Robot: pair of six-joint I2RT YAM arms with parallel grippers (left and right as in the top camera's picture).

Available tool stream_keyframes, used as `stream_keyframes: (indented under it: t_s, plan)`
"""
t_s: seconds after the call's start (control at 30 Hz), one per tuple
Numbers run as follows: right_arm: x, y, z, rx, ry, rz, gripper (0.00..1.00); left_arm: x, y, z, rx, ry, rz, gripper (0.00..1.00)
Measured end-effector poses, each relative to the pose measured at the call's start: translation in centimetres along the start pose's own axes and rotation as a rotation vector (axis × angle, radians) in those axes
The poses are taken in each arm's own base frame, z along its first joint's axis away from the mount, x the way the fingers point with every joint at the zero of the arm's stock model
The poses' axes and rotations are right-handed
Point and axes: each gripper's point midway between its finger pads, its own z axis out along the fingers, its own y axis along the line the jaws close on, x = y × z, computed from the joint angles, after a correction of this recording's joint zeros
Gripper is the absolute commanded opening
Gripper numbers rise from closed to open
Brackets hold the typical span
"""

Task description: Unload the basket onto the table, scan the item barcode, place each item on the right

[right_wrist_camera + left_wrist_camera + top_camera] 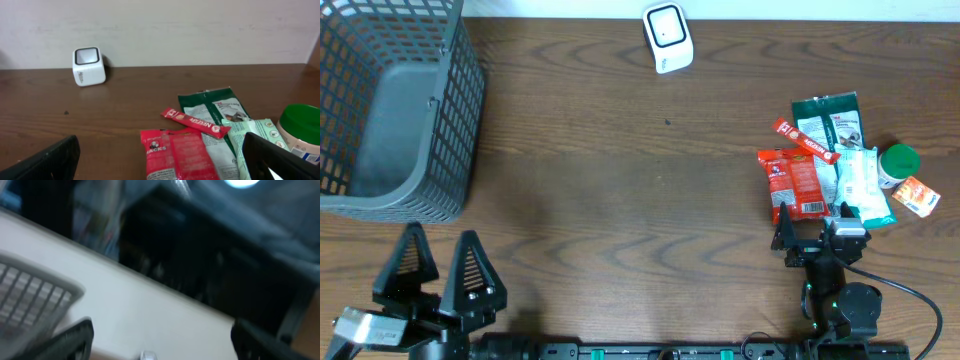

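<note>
The left arm is raised high and the right one sits fairly low at the near edge of the table (620, 180), and neither holds anything. On the left, the left gripper (441, 233) points away from the robot's base. Its fingers (413, 262) are spread wide over bare wood. Just ahead of it and slightly to its left stands the grey mesh basket (460, 130). The left wrist view is tilted and heavily blurred. A corner of the basket's grid (25, 300) and the two dark fingertips (70, 340) can be made out there.

Further out, well ahead and between the two arms, the white scanner (668, 38) stands near the far edge. Its dark window (86, 56) faces up.

Over to the right, the right gripper (815, 228) also stands wide apart and empty, tucked close behind the pile of goods. The red packet (177, 155) lies just in front of its fingers (50, 160), printed "JACKS". Its lower half is cut off in the wrist view. A thin red stick (195, 120) lies slanted just beyond, with lettering that starts "NES"; the rest is unclear. Beneath the stick is a dark green pouch (215, 107), and right of that a pale green pouch (255, 135). Their print is too small to read. The green-lidded tub (300, 122) sits at the gripper's far right, partly cropped. Past it lies a small orange packet (917, 195), seen only from overhead.
</note>
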Motion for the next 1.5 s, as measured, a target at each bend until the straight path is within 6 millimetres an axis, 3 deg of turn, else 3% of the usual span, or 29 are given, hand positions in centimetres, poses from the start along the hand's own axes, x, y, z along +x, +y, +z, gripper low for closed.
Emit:
stream_keyframes:
  t_s: [0.23, 0.37, 0.87, 1.13, 1.3, 1.5]
  plan:
    - [0.0, 0.0, 0.0, 0.0, 0.001, 0.0, 0.99, -1.6, -0.7, 0.8, 0.136, -0.271, 0.075, 0.88]
    - [0.0, 0.0, 0.0, 0.0, 0.001, 0.0, 0.99, -0.7, -0.3, 0.5, 0.169, -0.347, 0.14, 0.88]
    - [0.0, 0.0, 0.0, 0.0, 0.001, 0.0, 0.99, 11.4, 6.5, 1.9, 0.057, -0.084, 0.209, 0.88]
    - [0.0, 0.0, 0.0, 0.0, 0.0, 0.0, 0.99, 19.7, 11.3, 1.0, -0.094, 0.255, 0.227, 0.88]
    - [0.0, 0.0, 0.0, 0.0, 0.001, 0.0, 0.99, 22.2, 12.7, 0.0, -0.127, 0.375, 0.301, 0.88]
    - [0.0, 0.0, 0.0, 0.0, 0.001, 0.0, 0.99, 23.5, 12.4, -0.5, -0.059, 0.446, 0.441, 0.88]
